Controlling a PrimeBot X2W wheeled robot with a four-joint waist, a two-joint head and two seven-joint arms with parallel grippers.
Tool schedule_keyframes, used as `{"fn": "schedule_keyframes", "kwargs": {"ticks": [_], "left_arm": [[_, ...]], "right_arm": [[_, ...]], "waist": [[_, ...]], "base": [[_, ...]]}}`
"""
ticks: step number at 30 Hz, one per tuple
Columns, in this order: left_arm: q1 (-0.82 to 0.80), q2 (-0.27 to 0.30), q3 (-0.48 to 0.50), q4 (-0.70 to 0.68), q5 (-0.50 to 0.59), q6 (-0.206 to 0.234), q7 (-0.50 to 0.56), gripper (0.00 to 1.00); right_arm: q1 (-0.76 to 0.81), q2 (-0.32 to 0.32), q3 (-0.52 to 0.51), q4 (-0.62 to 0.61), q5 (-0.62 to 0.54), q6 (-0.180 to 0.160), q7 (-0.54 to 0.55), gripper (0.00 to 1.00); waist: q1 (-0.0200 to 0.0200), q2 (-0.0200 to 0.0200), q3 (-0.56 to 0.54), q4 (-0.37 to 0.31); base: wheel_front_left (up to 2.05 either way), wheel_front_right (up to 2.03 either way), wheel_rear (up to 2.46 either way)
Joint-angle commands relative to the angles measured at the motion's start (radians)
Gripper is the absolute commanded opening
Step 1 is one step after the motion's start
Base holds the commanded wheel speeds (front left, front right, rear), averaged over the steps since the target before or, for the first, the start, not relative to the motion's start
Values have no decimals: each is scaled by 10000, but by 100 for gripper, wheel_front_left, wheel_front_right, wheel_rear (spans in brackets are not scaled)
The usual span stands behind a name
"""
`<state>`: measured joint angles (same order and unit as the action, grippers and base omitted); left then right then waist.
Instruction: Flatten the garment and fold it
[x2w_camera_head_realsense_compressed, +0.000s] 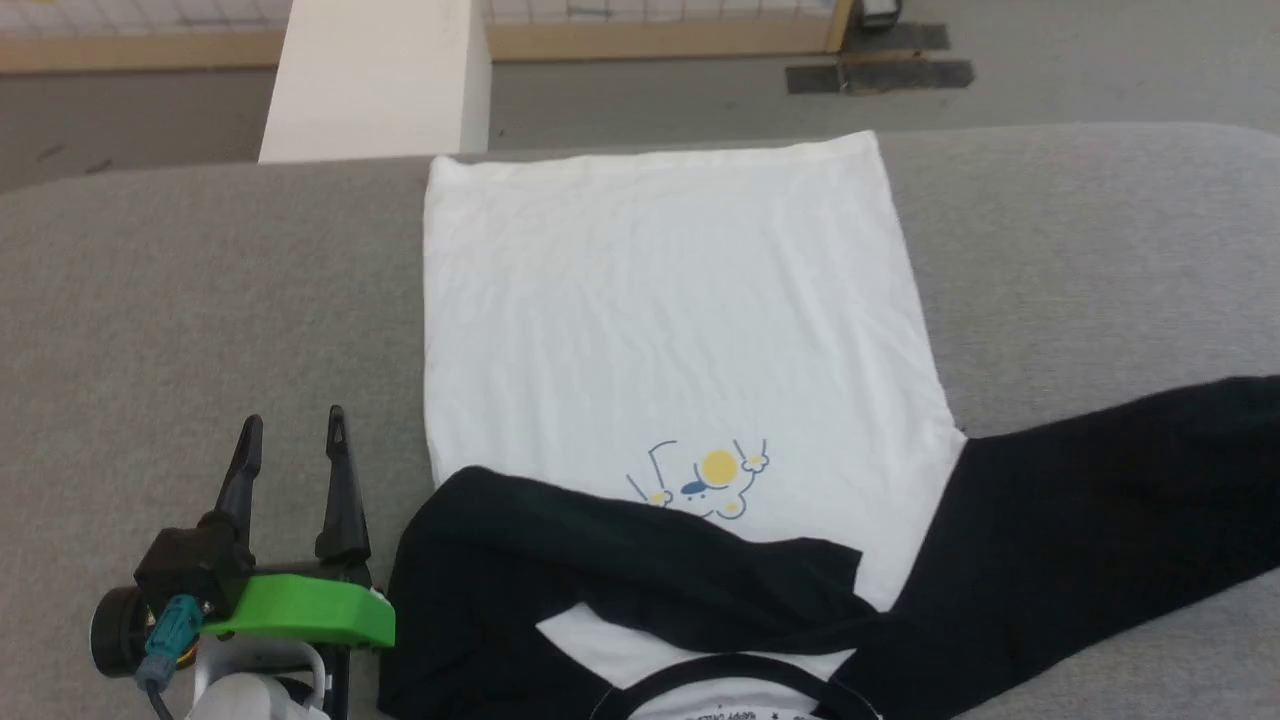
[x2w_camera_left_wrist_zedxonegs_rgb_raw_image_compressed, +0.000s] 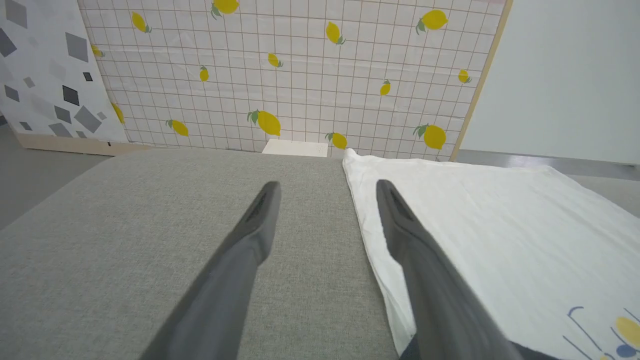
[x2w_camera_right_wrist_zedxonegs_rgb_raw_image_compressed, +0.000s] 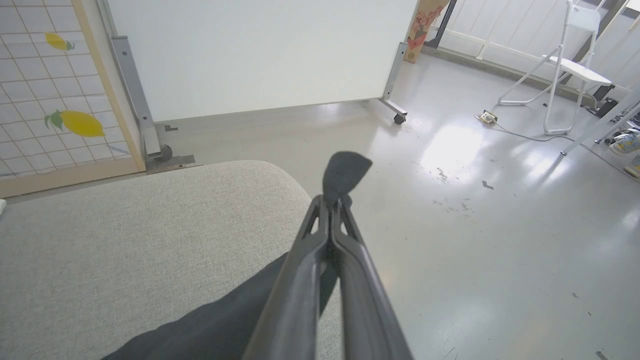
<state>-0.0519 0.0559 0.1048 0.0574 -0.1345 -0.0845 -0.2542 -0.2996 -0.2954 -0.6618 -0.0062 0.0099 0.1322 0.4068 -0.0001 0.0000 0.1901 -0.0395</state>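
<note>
Now the soft white shirt with long black sleeves (x2w_camera_head_realsense_compressed: 660, 300) is being spread on the grey cloth desk (x2w_camera_head_realsense_compressed: 200, 280). One sleeve tip (x2w_camera_right_wrist_zedxonegs_rgb_raw_image_compressed: 345, 170) is being pinched by the right gripper (x2w_camera_right_wrist_zedxonegs_rgb_raw_image_compressed: 332, 202), probably to pull it straight. The left gripper (x2w_camera_head_realsense_compressed: 293, 428) is being held wide, empty, beside it.

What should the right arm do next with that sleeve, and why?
Probably lift the right sleeve and carry it inward over the white body of the garment. The right gripper is shut on its end, it lies stretched out sideways, and the other sleeve already lies folded across the chest.
</note>
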Motion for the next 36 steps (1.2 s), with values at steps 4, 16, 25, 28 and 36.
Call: {"fn": "schedule_keyframes", "kwargs": {"ticks": [4,16,25,28,36], "left_arm": [[262,-50,-50,91,93,-45,-76,100],[235,-53,-237,218,174,-135,-76,100],[142,-54,-418,323,158,-181,-76,100],[133,-55,-452,348,124,-181,-76,100],[60,-55,-655,420,-20,-121,-76,100]], "right_arm": [[580,315,741,-1219,440,-15,480,0],[819,704,5190,-4584,1052,-15,1953,0],[333,727,9567,-4842,1173,-15,2269,0],[134,826,10738,-4330,1282,-15,2119,0],[-161,1652,13193,-2164,1698,-15,1247,0]], "waist": [[1,0,-664,-570],[1,0,-920,-369],[1,0,-871,126],[1,0,-838,307],[1,0,-732,806]], "base": [[0,0,0],[0,0,0],[0,0,0],[0,0,0],[0,0,0]]}}
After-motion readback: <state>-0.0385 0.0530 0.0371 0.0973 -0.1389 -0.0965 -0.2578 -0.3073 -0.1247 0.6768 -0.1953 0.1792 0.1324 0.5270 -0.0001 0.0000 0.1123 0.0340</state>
